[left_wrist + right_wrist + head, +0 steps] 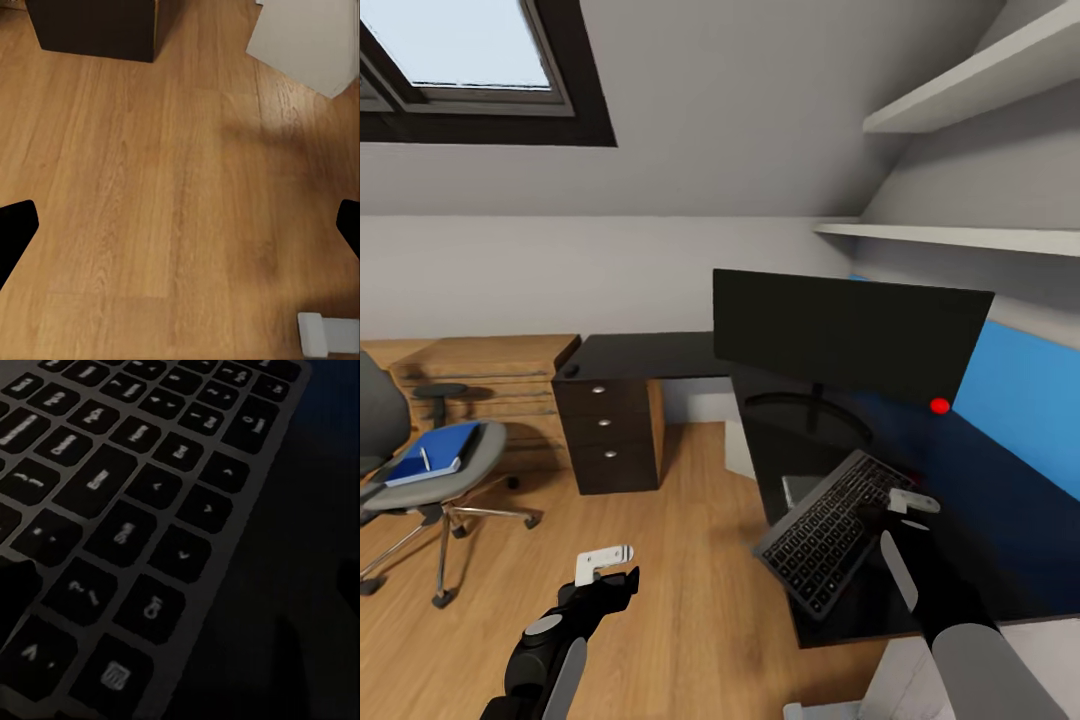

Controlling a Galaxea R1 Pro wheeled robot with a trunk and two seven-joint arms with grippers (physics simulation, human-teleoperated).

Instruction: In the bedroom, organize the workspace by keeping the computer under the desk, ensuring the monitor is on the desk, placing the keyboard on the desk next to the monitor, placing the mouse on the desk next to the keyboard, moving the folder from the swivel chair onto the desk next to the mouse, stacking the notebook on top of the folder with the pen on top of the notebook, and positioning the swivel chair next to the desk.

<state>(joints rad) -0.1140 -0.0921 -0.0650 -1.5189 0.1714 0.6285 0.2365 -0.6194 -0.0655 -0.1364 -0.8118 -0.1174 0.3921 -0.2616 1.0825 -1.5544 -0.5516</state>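
The black monitor [850, 340] stands on the glossy black desk [980, 520]. In front of it the dark keyboard [828, 530] lies at an angle near the desk's front edge. My right gripper [900, 512] hovers open just over the keyboard's right end, whose keys [150, 510] show close up in the right wrist view. The small dark mouse [570, 370] sits on the desk's far left end. The grey swivel chair [440, 485] stands at the left, carrying the blue folder [440, 447] with the white pen [425, 458] on it. I cannot make out the notebook. My left gripper [610, 570] hangs open above the wooden floor [165, 187].
A dark drawer unit [608, 430] with silver knobs stands under the desk's left wing. A pale grey box [738, 450] shows under the desk. Low wooden shelving [490, 375] runs behind the chair. White wall shelves [960, 235] hang over the desk. Open floor lies between chair and desk.
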